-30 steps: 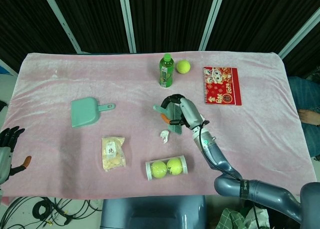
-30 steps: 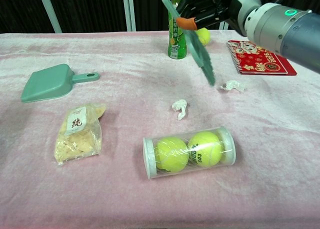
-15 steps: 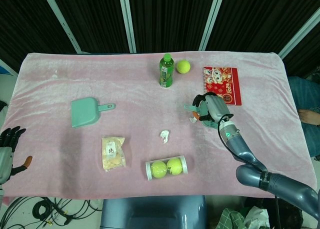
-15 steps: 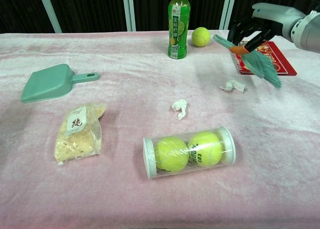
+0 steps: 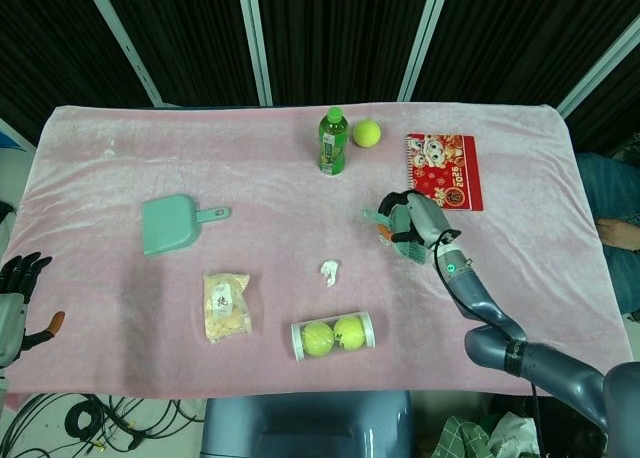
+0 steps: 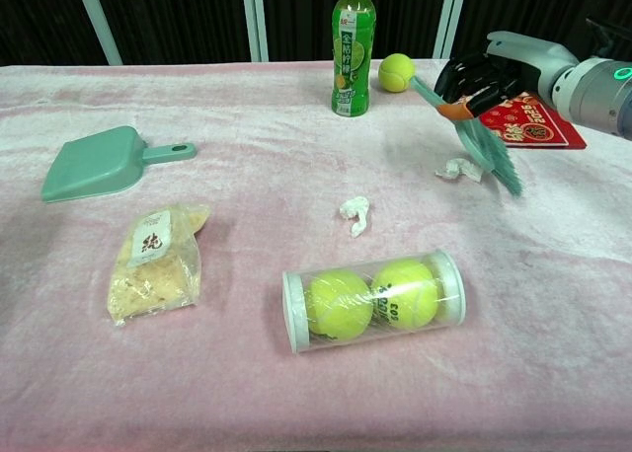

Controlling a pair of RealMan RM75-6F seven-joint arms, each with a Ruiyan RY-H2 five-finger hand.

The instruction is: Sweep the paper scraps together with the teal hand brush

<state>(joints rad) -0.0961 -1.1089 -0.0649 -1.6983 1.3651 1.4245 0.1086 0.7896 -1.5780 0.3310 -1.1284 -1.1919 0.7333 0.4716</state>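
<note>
Right hand [image 6: 481, 74] is closed around the handle of the teal hand brush [image 6: 482, 144], just in front of the red notebook [image 6: 533, 119]. Its bristles slant down beside one paper scrap [image 6: 459, 169]. Another scrap [image 6: 355, 213] lies further from the notebook. Left hand [image 5: 18, 298] rests with fingers apart, holding nothing.

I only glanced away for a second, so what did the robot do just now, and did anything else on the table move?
The right hand, gripping the teal hand brush throughout, swung from beside the green bottle over to the right, and now holds the bristles down at the paper scrap near the red notebook. The left hand stayed at the table's edge. Both scraps, dustpan and ball tube have not moved.
</note>
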